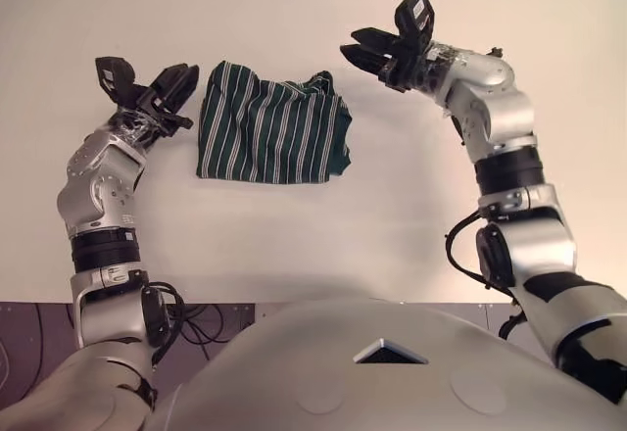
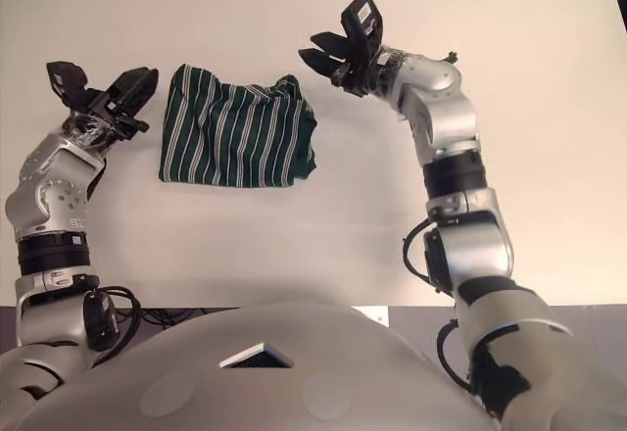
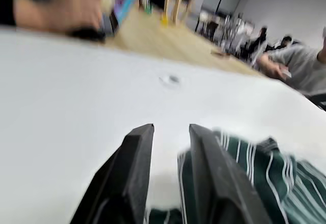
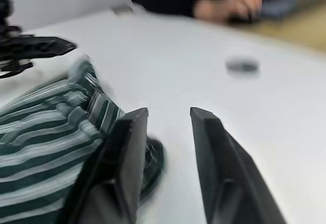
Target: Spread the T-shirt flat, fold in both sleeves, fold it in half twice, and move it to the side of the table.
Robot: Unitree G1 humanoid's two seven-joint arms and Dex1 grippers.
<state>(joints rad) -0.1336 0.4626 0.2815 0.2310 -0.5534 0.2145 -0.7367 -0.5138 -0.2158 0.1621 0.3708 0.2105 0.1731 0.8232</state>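
Green white-striped T-shirt [image 1: 272,125], soft rumpled rectangle; left pincer [image 1: 147,78], right pincer [image 1: 384,25] both agape.

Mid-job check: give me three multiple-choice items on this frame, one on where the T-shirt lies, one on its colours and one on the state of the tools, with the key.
1. Where does the T-shirt lie?
A. On the table, between the left tool and the right tool
B. Hanging over the near edge
C. Lifted in the air by one arm

2. What are its colours?
A. Plain red
B. Dark green with white stripes
C. Blue with yellow dots

3. How do the two tools stand?
A. Both shut on cloth
B. One shut, one open
C. Both open, holding nothing

Key:
1 A: the folded cloth rests on the white top with a tool on either side.
2 B: the stripes show in the head and wrist views.
3 C: each tool's fingers stand apart, and nothing sits in either gap.
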